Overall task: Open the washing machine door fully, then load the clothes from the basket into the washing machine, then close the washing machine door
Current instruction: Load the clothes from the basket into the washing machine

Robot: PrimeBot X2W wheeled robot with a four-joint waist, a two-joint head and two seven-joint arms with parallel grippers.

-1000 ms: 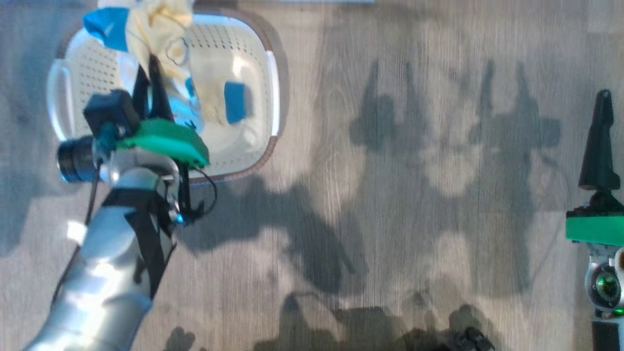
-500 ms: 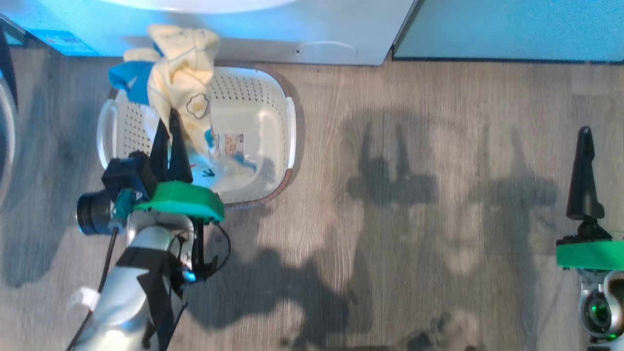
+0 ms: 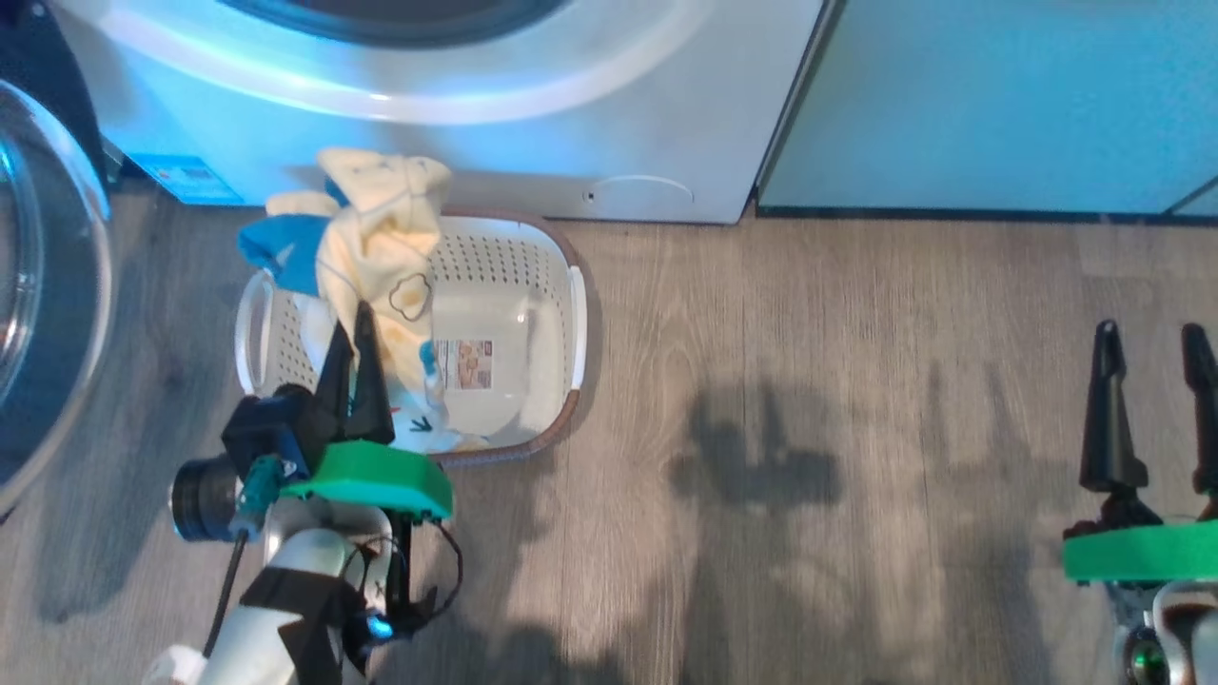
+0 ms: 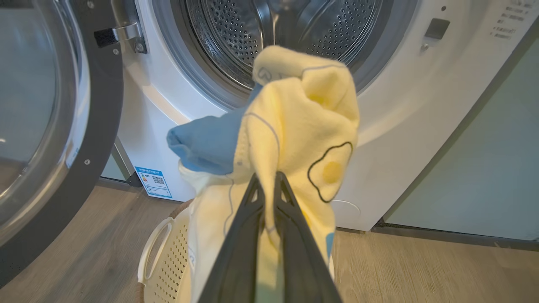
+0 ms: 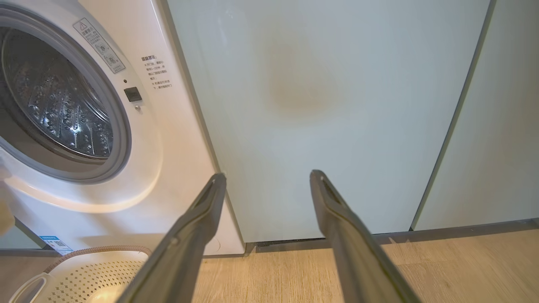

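Your left gripper (image 3: 354,322) is clamping the clothes (image 3: 381,238); the right gripper (image 3: 1149,333) is hanging apart. You should be clearing the washing machine (image 3: 571,133)'s lip.

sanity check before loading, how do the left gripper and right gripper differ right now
The left gripper has its jaws shut on the clothes; the right gripper has its jaws wide apart, empty. The left gripper is above the basket, before the washing machine; the right gripper is above the floor, facing the teal cabinet panel. Both point forward.
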